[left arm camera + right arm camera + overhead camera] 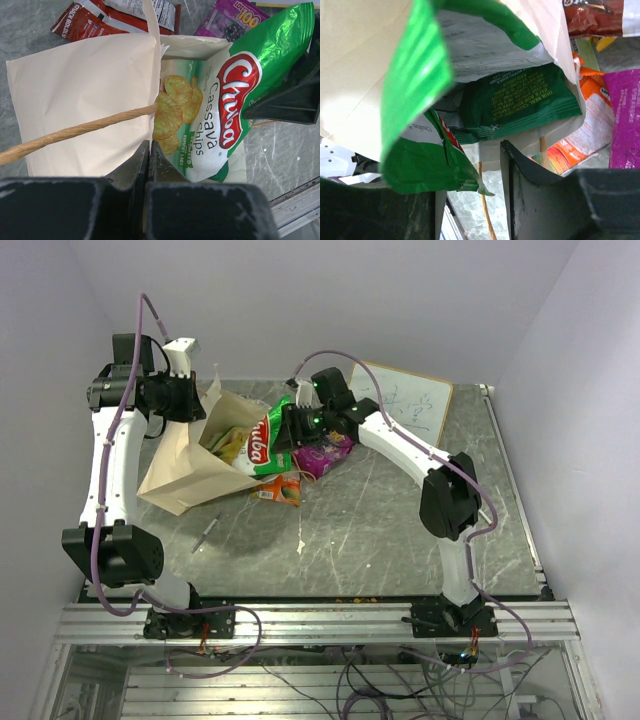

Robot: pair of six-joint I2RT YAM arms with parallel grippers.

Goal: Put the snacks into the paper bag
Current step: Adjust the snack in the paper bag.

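Right pincer [455,180] stood spread, top corner of green-and-white chip packet [225,115] loose between jaws. Packet sat half inside mouth of paper bag [85,95], bag tipped on its side on table [400,530]. Left pincer [149,150] pressed together on bag rim. Packet looked light, crinkly, slippery, chips brittle: best pinched by sealed top edge. Purple packet [325,455] and orange packet [283,488] lay just outside mouth.

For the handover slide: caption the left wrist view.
Left fingers pinch the paper bag by its rim; green Chuba chips packet half inside it.
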